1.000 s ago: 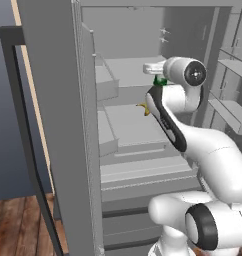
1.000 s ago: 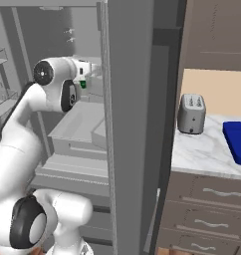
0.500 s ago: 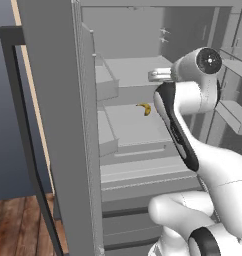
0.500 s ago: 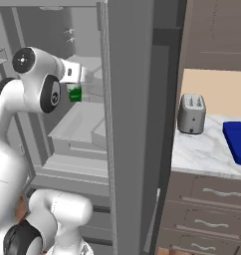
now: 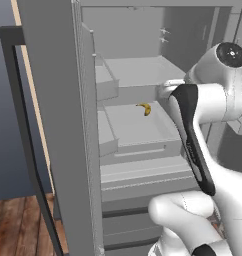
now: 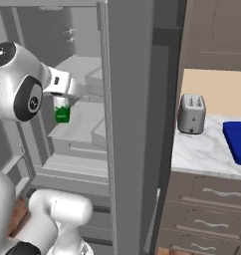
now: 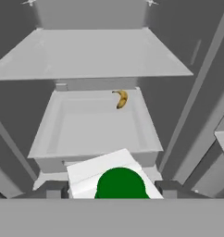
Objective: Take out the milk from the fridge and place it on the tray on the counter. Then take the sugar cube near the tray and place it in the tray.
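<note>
The milk [image 6: 62, 110], a small white carton with a green cap and label, hangs in the air in front of the open fridge's [image 6: 77, 69] shelves. My gripper [image 6: 62, 99] is shut on it from above. In the hand view the carton's green cap [image 7: 121, 184] sits between my two dark fingers [image 7: 53, 190], with the fridge [image 7: 104, 55] shelves beyond. The dark blue tray [image 6: 238, 142] lies on the white marble counter [image 6: 202, 149] at the right edge. In the left base view my arm hides the carton, and the fridge [image 5: 133, 75] stands open ahead. The sugar cube is out of view.
A yellow banana [image 5: 145, 108] [image 7: 121, 98] lies at the back of a lower fridge shelf. The fridge door [image 6: 130, 124] stands open between my arm and the counter. A grey toaster [image 6: 191, 113] stands left of the tray. Dark brown drawers [image 6: 207, 199] run under the counter.
My arm has drawn back out of the fridge with the milk in the gripper. The carton has moved away from the shelves and toward the base.
</note>
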{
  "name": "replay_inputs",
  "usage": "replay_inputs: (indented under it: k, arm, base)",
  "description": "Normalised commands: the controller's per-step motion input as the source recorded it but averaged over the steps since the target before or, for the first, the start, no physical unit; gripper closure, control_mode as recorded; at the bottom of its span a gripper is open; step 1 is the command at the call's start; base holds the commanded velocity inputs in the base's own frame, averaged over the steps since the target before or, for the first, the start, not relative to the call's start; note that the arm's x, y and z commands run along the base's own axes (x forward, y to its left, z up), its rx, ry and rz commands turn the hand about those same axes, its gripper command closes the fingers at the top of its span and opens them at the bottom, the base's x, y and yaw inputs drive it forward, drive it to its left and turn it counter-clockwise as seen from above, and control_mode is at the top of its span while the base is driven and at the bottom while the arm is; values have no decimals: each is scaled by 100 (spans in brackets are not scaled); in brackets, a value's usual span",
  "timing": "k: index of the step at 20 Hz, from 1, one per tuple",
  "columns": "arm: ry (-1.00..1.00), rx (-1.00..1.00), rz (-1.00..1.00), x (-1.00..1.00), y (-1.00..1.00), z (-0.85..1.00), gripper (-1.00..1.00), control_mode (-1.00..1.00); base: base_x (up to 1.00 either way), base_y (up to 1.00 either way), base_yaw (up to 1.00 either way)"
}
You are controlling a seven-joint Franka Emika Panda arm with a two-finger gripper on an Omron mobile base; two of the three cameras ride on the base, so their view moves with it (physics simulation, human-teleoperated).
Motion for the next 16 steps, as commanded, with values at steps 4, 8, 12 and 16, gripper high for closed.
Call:
replay_inputs:
  k: [4,8,12,16]
  arm:
    - [1,0,0,-60,0,-25,100,-100]
    - [0,0,0,-73,1,-14,100,-100]
    - [-3,2,0,-75,1,-1,100,100]
    - [0,0,0,0,0,0,100,100]
  base:
    - [0,0,0]
    - [0,0,0]
    - [-25,0,0]
    - [-100,0,0]
